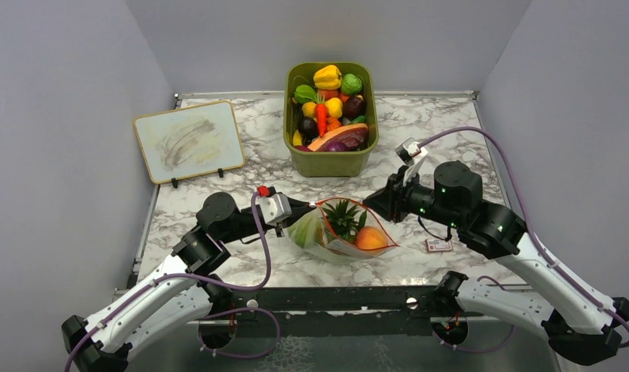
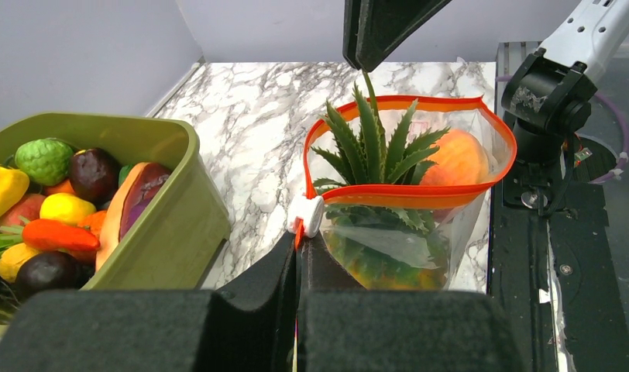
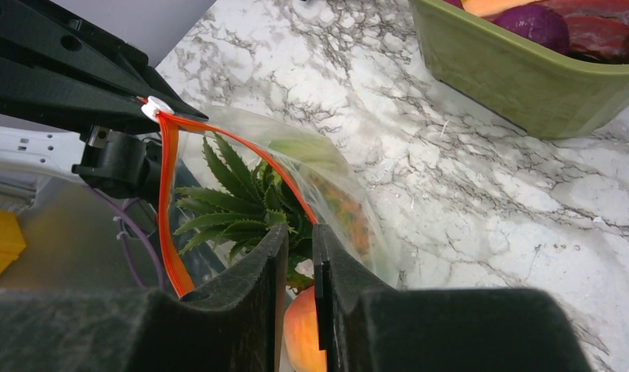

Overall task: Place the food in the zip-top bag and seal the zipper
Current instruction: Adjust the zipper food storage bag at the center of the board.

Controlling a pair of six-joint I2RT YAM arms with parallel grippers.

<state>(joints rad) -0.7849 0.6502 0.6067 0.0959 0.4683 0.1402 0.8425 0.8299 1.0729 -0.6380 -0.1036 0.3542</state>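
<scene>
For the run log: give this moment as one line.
left gripper: shut on zipper beside slider | right gripper: closing near zipper, opposite end | zip-top bag: mouth open | food: inside

— Is the overhead view bright enough?
— Yes. Soft, even light falls from above. The counter (image 1: 420,124) reads almost white, and the walls (image 1: 63,77) show no hot spots.
— Shadows?
— Faint and soft-edged, with a thin one at the foot of the bin (image 1: 331,159).
— Glare?
— A slight sheen on the bag (image 1: 335,249), nothing that hides what is inside.
— And the wrist views?
— On the left, the left pincer (image 2: 298,256) is a dark, blurred mass along the bottom. The bag beyond it is sharp, and the far counter is clear too. On the right, the right pincer (image 3: 301,236) is just as soft, and the lower left corner is dim and out of focus.
</scene>
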